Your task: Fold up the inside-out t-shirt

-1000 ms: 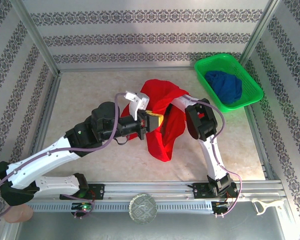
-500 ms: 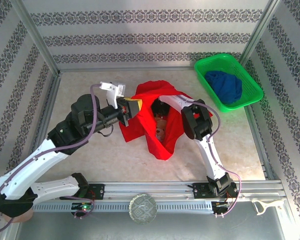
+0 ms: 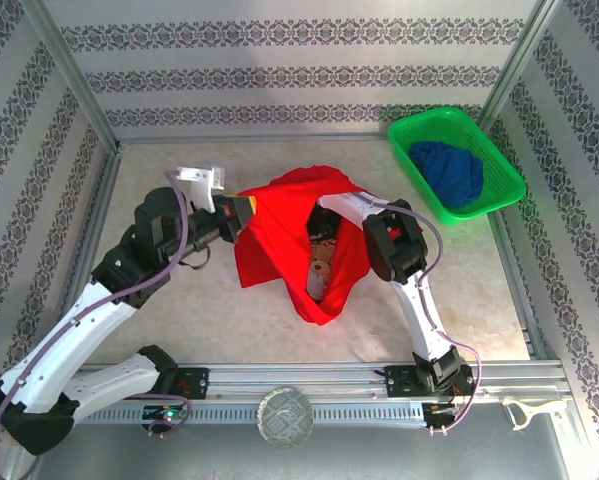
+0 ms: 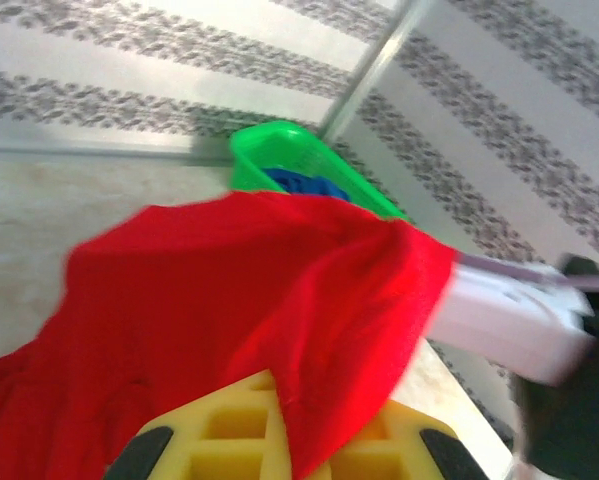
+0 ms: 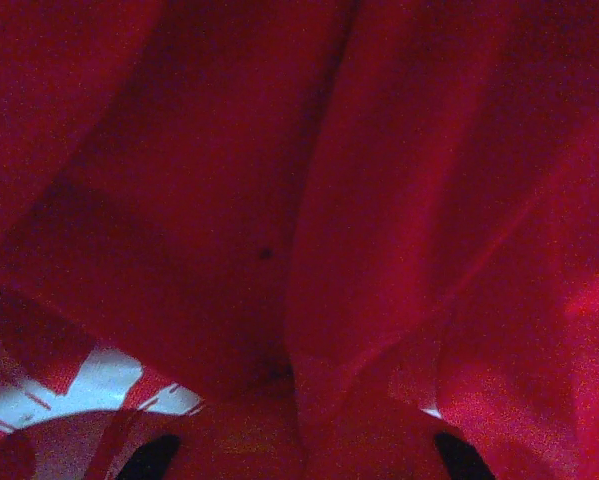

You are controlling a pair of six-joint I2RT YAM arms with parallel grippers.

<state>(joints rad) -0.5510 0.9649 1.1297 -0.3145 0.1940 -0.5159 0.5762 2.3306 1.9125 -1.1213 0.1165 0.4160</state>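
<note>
Left tool (image 3: 241,212) is clamped on an edge of the t-shirt (image 3: 279,235), and it holds that edge up off the surface (image 3: 179,300), left of the middle. In the left wrist view the red cloth runs down into the yellow fingers (image 4: 179,440) of this tool (image 4: 294,430) and is pinched between them, while the rest of the t-shirt (image 4: 229,290) spreads out ahead like a slack sheet.

The right tool (image 3: 326,239) reaches down inside the cloth from the right, its arm bent over the top of the garment. It is closed, and the right wrist view shows a fold of the t-shirt (image 5: 299,200) gathering to a point just between the dark fingertips (image 5: 151,457) of this tool (image 5: 299,445), so it looks clamped on the cloth too. Red fabric surrounds the camera there, in deep shade, with a pale patch showing at the lower left.

From above, the t-shirt hangs between the two arms at the middle of the surface. It is wrinkled and open like a pouch, and its lowest tip points toward the near edge. Its right side lies under the right arm.

A green basket (image 3: 484,203) sits at the far right corner, well apart from the t-shirt, with a blue garment (image 3: 449,172) bunched inside it. The left wrist view catches the basket (image 4: 279,148) and the blue garment (image 4: 301,186) beyond the red cloth.
</note>
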